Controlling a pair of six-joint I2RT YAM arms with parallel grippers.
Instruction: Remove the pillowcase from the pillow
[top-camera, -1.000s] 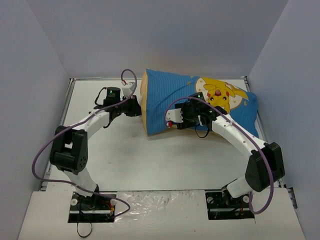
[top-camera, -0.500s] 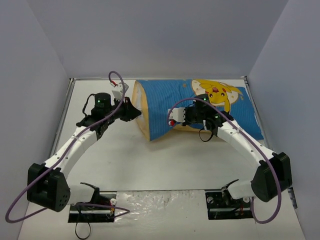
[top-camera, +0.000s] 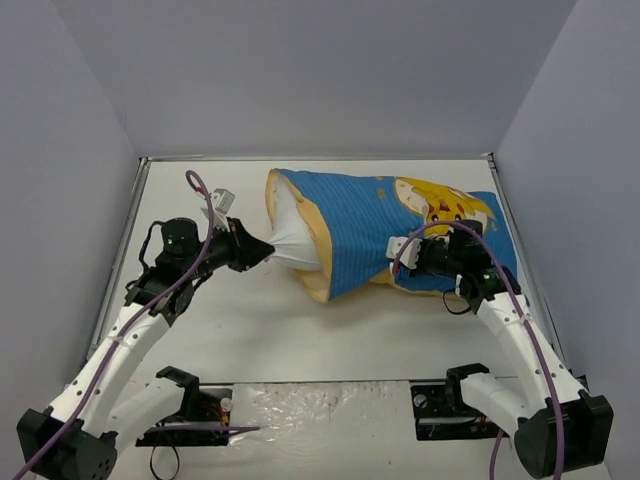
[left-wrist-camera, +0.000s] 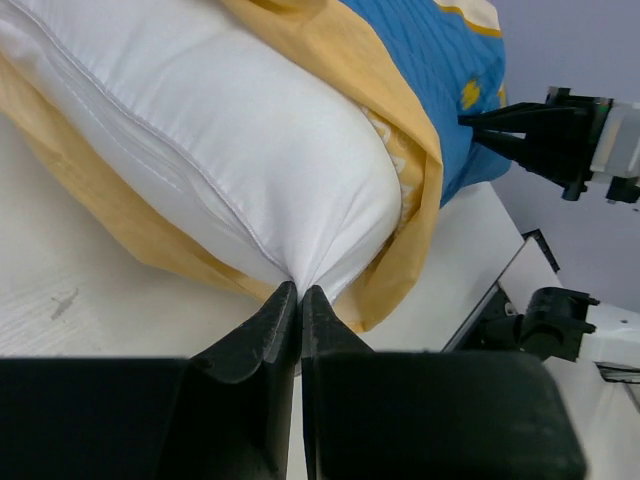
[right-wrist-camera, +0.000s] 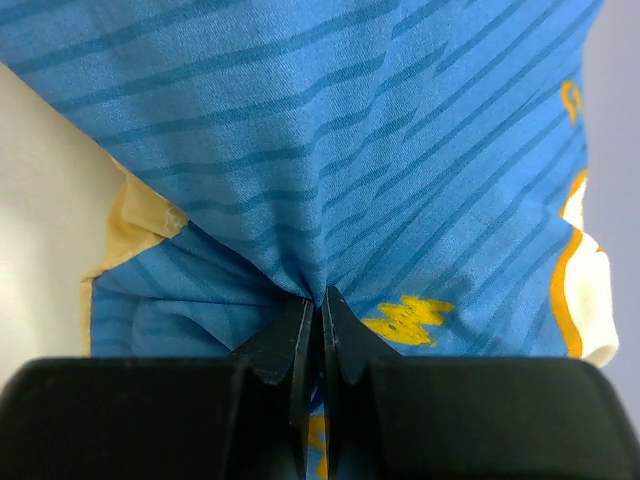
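– Top external view first: where does the pillowcase (top-camera: 390, 215) lie?
– On the far half of the table (top-camera: 300, 330), stretched from about the middle toward the right edge, blue striped face up with the yellow cartoon at its right end. Its open mouth faces left, the mustard lining turned out along the rim.
– And the pillow (top-camera: 287, 232)?
– Mostly inside. One white end bulges out of that mouth and is drawn into a point toward the left edge.
– What draws it?
– The left fingers (left-wrist-camera: 297, 296). The left wrist view shows them pressed together on a pinch of the white fabric at the pillow's seam.
– The right fingers (right-wrist-camera: 322, 300)?
– Closed tight as well, pinching a gathered fold of the blue cloth on the pillowcase's near side; creases fan out from the grip, with a yellow patch just beside it.
– Near each other?
– No, well apart.
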